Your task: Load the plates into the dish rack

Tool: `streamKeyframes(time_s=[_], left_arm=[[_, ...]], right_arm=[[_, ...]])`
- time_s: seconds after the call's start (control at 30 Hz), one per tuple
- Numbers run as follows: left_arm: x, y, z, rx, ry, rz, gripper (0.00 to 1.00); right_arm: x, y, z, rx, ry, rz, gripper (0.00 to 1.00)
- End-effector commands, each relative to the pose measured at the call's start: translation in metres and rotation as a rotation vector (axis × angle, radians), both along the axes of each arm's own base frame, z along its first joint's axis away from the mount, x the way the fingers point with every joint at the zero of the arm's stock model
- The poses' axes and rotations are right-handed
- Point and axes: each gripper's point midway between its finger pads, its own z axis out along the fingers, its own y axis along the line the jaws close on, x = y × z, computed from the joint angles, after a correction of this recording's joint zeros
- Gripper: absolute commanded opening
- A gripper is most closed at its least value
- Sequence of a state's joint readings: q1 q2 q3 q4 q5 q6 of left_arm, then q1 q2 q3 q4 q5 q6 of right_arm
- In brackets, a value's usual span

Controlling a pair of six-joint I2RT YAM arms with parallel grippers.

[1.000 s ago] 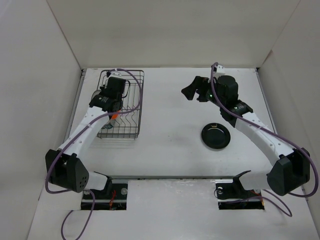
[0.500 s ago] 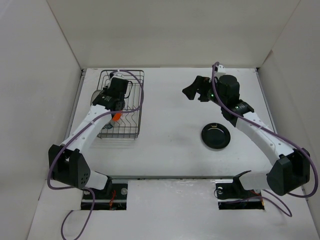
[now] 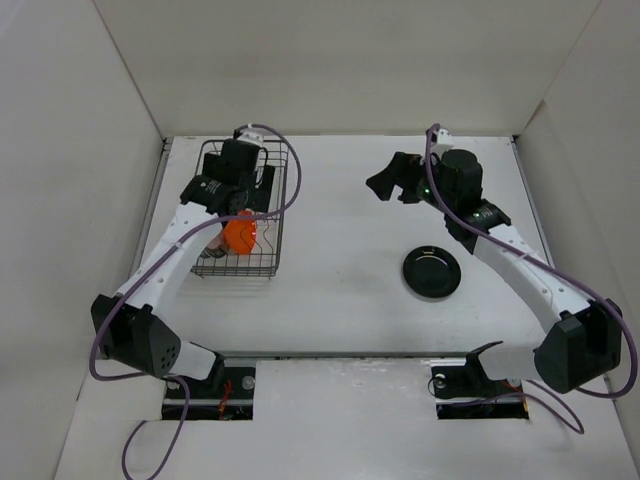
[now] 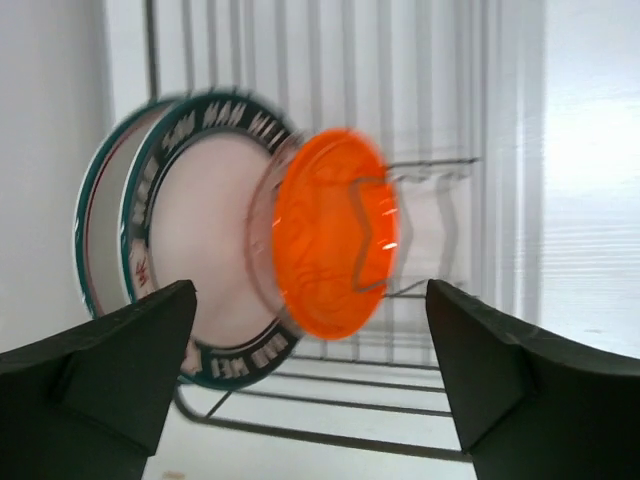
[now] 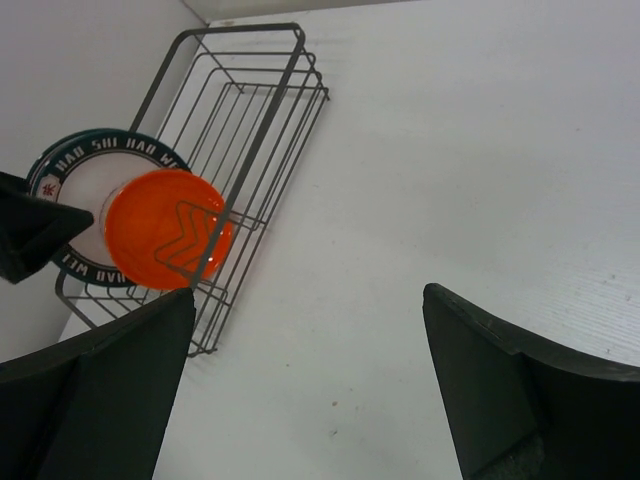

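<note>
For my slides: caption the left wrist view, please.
Open left pincer faces the orange plate standing in the dish rack.

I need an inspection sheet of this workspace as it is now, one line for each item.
Surface: white table.
Job's things: orange plate and two green-rimmed plates stand upright in the dish rack; black plate lies flat on the table, outside the rack.
Clutter: nothing seen.
Grippers: left gripper open at the rack, holding nothing; right gripper open, holding nothing.
Cables: purple cable of the left arm loops over the rack.
Surroundings: white walls on three sides.
</note>
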State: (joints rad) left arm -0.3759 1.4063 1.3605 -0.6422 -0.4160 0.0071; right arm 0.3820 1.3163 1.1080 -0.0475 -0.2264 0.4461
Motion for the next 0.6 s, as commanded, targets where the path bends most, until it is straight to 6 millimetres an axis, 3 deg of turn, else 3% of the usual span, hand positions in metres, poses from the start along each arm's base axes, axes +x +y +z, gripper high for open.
streamKeyframes(time_s=[0.0,0.03,0.1,0.13,0.17,0.2,0.27,0.3,0.37,0.4,0.43,0.5,0.57], left_arm=[[0.000,-0.042,0.070,-0.137,-0.133,-0.220,1.00],[0.000,-0.052,0.080,-0.167,-0.146,-0.278,1.00],[-0.006,-0.086,0.103,-0.271,-0.173,-0.464,1.00],[-0.006,-0.098,0.104,-0.297,-0.168,-0.530,1.00],[-0.013,-0.125,0.104,-0.370,-0.146,-0.655,1.00],[-0.016,-0.137,0.103,-0.409,-0.135,-0.710,1.00],[-0.025,-0.163,0.090,-0.485,-0.077,-0.839,1.00],[-0.037,-0.189,0.074,-0.568,-0.003,-0.951,1.00],[-0.054,-0.218,0.053,-0.629,0.080,-1.066,1.00],[-0.062,-0.232,0.045,-0.660,0.119,-1.118,1.00],[-0.068,-0.253,0.028,-0.672,0.172,-1.164,1.00],[-0.076,-0.274,0.009,-0.678,0.226,-1.193,1.00],[-0.079,-0.299,-0.008,-0.705,0.269,-1.235,1.00]], right_arm=[[0.003,-0.028,0.048,0.012,-0.139,-0.116,1.00],[-0.003,-0.037,0.066,0.025,-0.182,-0.149,1.00],[-0.003,-0.067,0.078,0.011,-0.211,-0.260,1.00],[-0.005,-0.078,0.085,0.009,-0.218,-0.297,1.00],[-0.011,-0.097,0.095,0.008,-0.237,-0.364,1.00],[-0.016,-0.102,0.104,0.010,-0.247,-0.387,1.00],[-0.035,-0.121,0.122,0.011,-0.265,-0.445,1.00],[-0.042,-0.128,0.130,0.015,-0.279,-0.472,1.00],[-0.059,-0.144,0.144,0.020,-0.301,-0.534,1.00],[-0.077,-0.151,0.164,0.049,-0.351,-0.547,1.00],[-0.086,-0.153,0.169,0.058,-0.366,-0.548,1.00],[-0.109,-0.160,0.188,0.088,-0.416,-0.550,1.00],[-0.115,-0.164,0.191,0.084,-0.413,-0.559,1.00]])
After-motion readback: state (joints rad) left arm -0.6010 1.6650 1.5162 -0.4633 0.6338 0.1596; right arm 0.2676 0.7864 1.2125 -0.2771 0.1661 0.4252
